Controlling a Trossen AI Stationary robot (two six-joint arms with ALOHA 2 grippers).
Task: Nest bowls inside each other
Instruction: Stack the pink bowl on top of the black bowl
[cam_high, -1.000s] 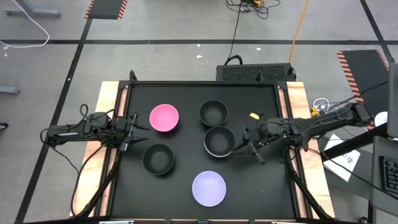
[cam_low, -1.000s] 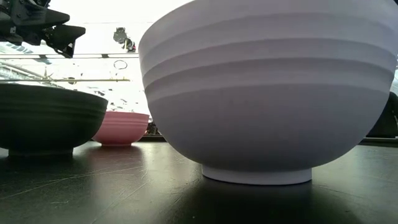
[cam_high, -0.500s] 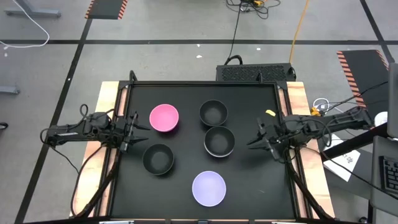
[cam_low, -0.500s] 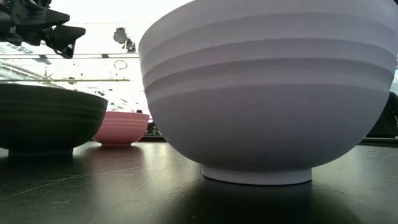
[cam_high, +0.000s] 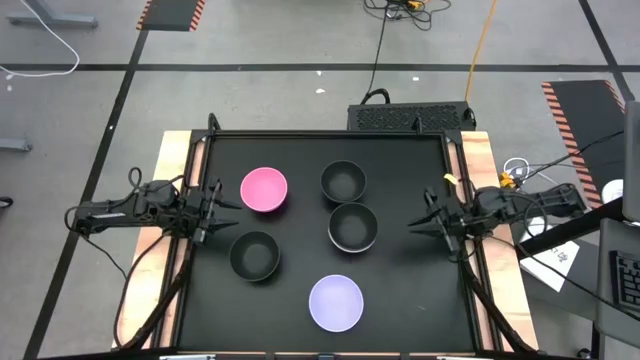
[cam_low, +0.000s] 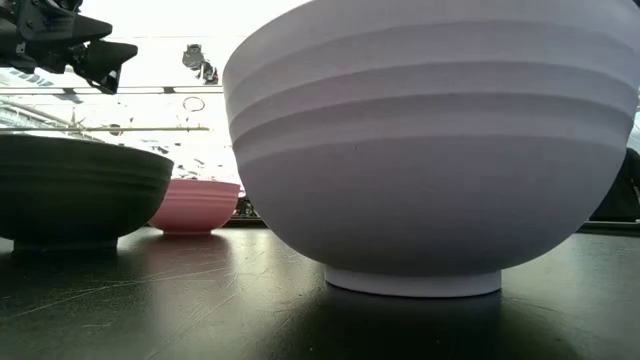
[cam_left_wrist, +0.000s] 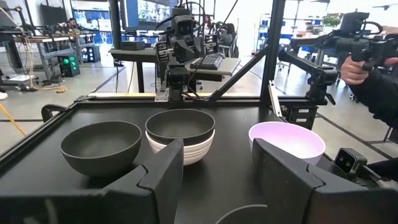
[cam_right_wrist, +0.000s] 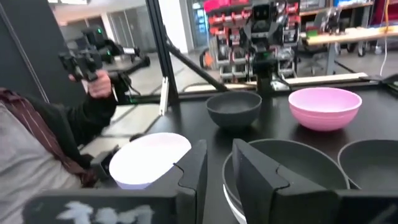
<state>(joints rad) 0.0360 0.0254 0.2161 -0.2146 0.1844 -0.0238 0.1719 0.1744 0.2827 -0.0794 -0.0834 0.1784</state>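
On the black table top (cam_high: 400, 160) stand a pink bowl (cam_high: 264, 189), a black bowl (cam_high: 343, 181), another black bowl (cam_high: 254, 255) and a pale lavender bowl (cam_high: 336, 302). A third black bowl (cam_high: 352, 227) sits inside a white bowl (cam_left_wrist: 186, 150). My left gripper (cam_high: 228, 207) waits open at the table's left edge, between the pink bowl and the near-left black bowl. My right gripper (cam_high: 415, 222) hovers at the right edge, pointing level at the black-in-white pair. Its fingers (cam_right_wrist: 193, 171) stand a narrow gap apart with nothing between them.
A dark box (cam_high: 410, 115) stands beyond the table's far edge, and wooden rails (cam_high: 175, 160) run along both sides. A person holding a hand-held device (cam_right_wrist: 93, 62) stands near the table's near edge. Bare table lies at the far right and the near left.
My right gripper has drawn back from beside the black-in-white pair toward the table's right edge, coming to point level. Its finger gap looks unchanged. All bowls have stayed where they were.
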